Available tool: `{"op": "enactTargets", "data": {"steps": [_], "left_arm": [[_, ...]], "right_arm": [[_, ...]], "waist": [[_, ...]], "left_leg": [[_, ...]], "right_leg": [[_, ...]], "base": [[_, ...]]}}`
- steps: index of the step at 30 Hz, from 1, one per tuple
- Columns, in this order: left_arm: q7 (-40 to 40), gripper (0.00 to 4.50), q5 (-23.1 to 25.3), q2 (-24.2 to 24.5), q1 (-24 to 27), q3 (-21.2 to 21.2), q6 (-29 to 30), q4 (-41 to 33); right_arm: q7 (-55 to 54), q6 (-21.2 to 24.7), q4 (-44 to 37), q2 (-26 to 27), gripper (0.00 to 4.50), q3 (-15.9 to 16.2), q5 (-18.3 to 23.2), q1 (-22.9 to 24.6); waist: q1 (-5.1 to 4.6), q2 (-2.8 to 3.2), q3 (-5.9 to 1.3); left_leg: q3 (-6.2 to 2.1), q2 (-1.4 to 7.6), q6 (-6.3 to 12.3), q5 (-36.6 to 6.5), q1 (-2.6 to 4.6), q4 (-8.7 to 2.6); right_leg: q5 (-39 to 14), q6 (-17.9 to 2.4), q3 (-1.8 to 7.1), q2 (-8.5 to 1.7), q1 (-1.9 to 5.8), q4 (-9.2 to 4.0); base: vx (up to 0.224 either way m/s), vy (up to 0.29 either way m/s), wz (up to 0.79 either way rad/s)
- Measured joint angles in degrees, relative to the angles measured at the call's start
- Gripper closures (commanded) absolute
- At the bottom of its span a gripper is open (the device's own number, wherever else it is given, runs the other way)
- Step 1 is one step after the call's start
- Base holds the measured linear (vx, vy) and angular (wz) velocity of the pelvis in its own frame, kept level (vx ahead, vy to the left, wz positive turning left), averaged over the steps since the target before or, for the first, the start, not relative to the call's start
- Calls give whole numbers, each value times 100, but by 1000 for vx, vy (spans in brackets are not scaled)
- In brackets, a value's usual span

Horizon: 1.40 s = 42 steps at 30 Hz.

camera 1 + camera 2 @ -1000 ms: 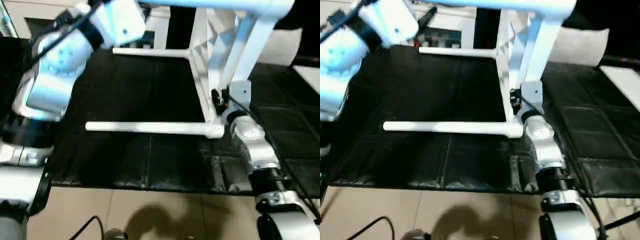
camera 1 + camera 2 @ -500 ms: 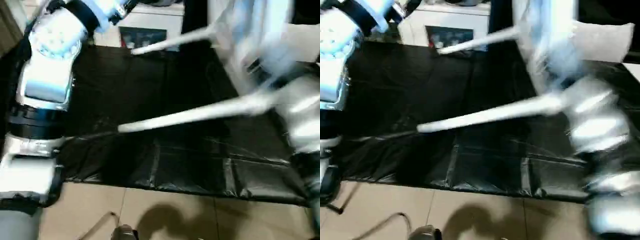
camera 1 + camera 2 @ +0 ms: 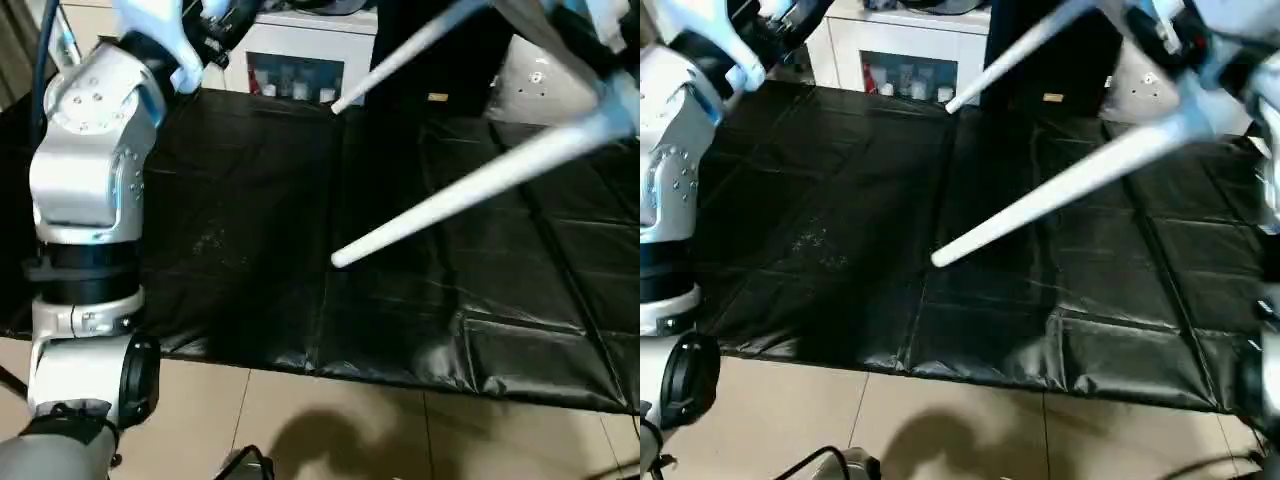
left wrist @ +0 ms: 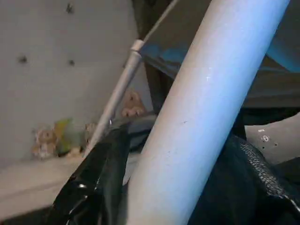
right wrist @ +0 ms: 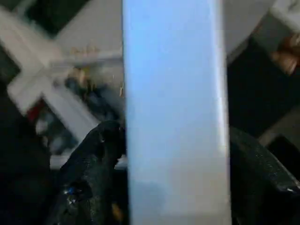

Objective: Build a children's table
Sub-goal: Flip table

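Above the black mat (image 3: 250, 250): table, legs (image 3: 470, 190) fitted, now tipped off the mat and airborne, legs slanting down. Left gripper (image 4: 164, 187) clasps one leg; right gripper (image 5: 173, 187) clasps a white bar. Uprighting apparently underway.

Light was dim and bluish. Glare streaked the black mat (image 3: 400, 300), and a soft shadow lay on the near floor (image 3: 330, 440). The table legs (image 3: 470, 185) were motion-blurred at right.

Two table legs (image 3: 470, 190) slant down from the upper right, their free ends above the mat (image 3: 250, 260). The mat lies on a work table. Behind the mat stands a cabinet (image 3: 300, 60). The left arm (image 3: 90, 200) rises at the mat's left side, and its pincer seems to hold a leg.
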Motion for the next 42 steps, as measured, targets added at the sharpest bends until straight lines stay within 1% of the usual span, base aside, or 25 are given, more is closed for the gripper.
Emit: {"op": "enactTargets", "data": {"steps": [1,2,3,4,6,7,8,9,10,11,12,14,16,18,20,22,26,28,31,34,36,39,42], "left_arm": [[39,188,-29,-28,20,17,90,-23],[84,188,-56,-56,49,34,179,-47],[105,192,-88,-106,75,37,234,-60],[106,192,-128,-124,96,37,251,-68],[92,197,-202,-82,188,64,225,-172],[72,200,-209,-34,211,69,177,-173],[30,203,-210,7,230,75,125,-172],[-11,203,-210,21,255,68,84,-172],[-67,210,-210,42,299,65,39,-172],[-140,213,-210,78,373,62,-26,-173],[-199,215,-210,99,432,51,-66,-173],[-256,221,-210,129,490,46,-143,-189],[-331,223,-209,241,621,38,-192,-283],[-494,231,-193,532,881,-60,-402,-462],[-555,241,-192,624,1004,-35,-443,-536],[-590,248,-193,625,1106,-12,-455,-563],[-750,263,-194,664,1309,-12,-604,-565],[-843,270,-178,799,1396,-67,-711,-564],[-896,276,-185,867,1464,-125,-797,-564],[-895,281,-183,869,1516,-129,-823,-564],[-896,283,-180,870,1525,-131,-835,-564],[-902,284,-178,870,1524,-138,-872,-564],[-918,284,-183,888,1535,-143,-925,-551]], "right_arm": [[57,-157,25,156,85,-157,240,-100],[123,-383,-19,341,85,-383,566,-213],[148,-532,-78,432,63,-510,776,-311],[190,-630,-193,470,63,-605,947,-376],[444,-683,-582,546,45,-796,1401,-338],[590,-545,-818,607,37,-853,1649,-253],[712,-352,-1103,696,28,-868,1882,-92],[755,-204,-1277,760,28,-852,1986,77],[744,-21,-1432,848,8,-825,2071,300],[707,163,-1520,996,3,-769,2128,587],[668,282,-1507,1079,1,-726,2147,761],[558,361,-1499,1248,0,-667,2145,1164],[346,348,-1687,1467,0,-679,2161,1582],[140,187,-1900,1843,0,-706,2190,2364],[95,174,-1780,2068,0,-704,2195,2981],[35,172,-1766,2152,0,-714,2195,3182],[-182,9,-1884,2261,0,-994,2208,3293],[-452,-82,-1725,2395,0,-1175,2212,3302],[-737,-241,-1272,2417,0,-1341,2180,3309],[-728,-261,-1027,2420,0,-1375,2212,3270],[-711,-247,-827,2420,0,-1376,2210,3160],[-608,-104,-621,2395,0,-1362,2205,2965],[-347,148,-60,2281,0,-1193,2146,2562]], "waist": [[-19,-9,6],[-26,-14,9],[-25,-14,9],[-21,-18,11],[-15,-40,15],[-16,-45,12],[-17,-49,13],[-17,-52,12],[-21,-58,12],[-32,-65,13],[-35,-65,15],[-29,-68,17],[-35,-71,15],[-46,-93,3],[-49,-83,10],[-61,-82,11],[-86,-108,3],[-98,-127,-2],[-94,-137,0],[-118,-141,-2],[-138,-141,-2],[-151,-141,-2],[-174,-138,-1]], "left_leg": [[0,1,1,0,-9,2],[-2,1,5,1,-27,5],[-3,1,10,1,-50,9],[-4,1,23,5,-73,10],[-5,5,57,5,-86,13],[-6,6,74,9,-87,14],[-6,7,78,7,-87,18],[-7,6,76,6,-85,20],[-7,6,72,3,-82,22],[-6,5,61,-3,-77,25],[-6,4,59,1,-81,26],[-5,4,58,13,-86,26],[-5,5,55,15,-71,22],[-6,6,55,15,-61,6],[-4,1,53,16,-73,7],[0,0,52,18,-73,7],[-2,3,49,19,-61,6],[-3,4,46,21,-60,6],[-3,-2,41,24,-60,7],[-3,-1,39,26,-59,7],[-5,-1,32,30,-59,6],[-8,0,30,31,-59,6],[-9,-1,27,33,-58,7]], "right_leg": [[4,-2,0,1,-6,0],[9,-8,-1,0,-21,-1],[24,-33,-1,0,-39,0],[27,-36,-3,1,-58,-1],[24,-36,-5,6,-66,-3],[23,-37,-6,8,-65,-6],[23,-37,-6,8,-63,-6],[23,-37,-6,7,-59,-7],[24,-36,-5,6,-56,-8],[29,-35,-5,4,-52,-7],[38,-34,-4,2,-56,-8],[49,-33,-4,1,-61,-7],[49,-29,-4,2,-52,-9],[39,-11,-5,3,-46,-15],[42,-13,-1,0,-58,-13],[51,-19,2,0,-62,-12],[35,9,1,2,-54,-11],[35,11,1,3,-52,-11],[39,12,2,-1,-46,-14],[42,12,2,-1,-46,-13],[43,11,1,0,-48,-11],[44,10,1,1,-47,-10],[52,-1,1,2,-46,-11]], "base": [[0,0,0],[0,0,0],[0,0,0],[0,0,0],[0,0,0],[0,0,0],[0,0,0],[0,0,0],[0,0,0],[0,0,0],[0,0,0],[0,0,0],[0,0,0],[0,0,0],[0,0,0],[0,0,0],[0,0,0],[0,0,0],[0,0,0],[0,0,0],[0,0,0],[0,0,0],[0,0,0]]}}
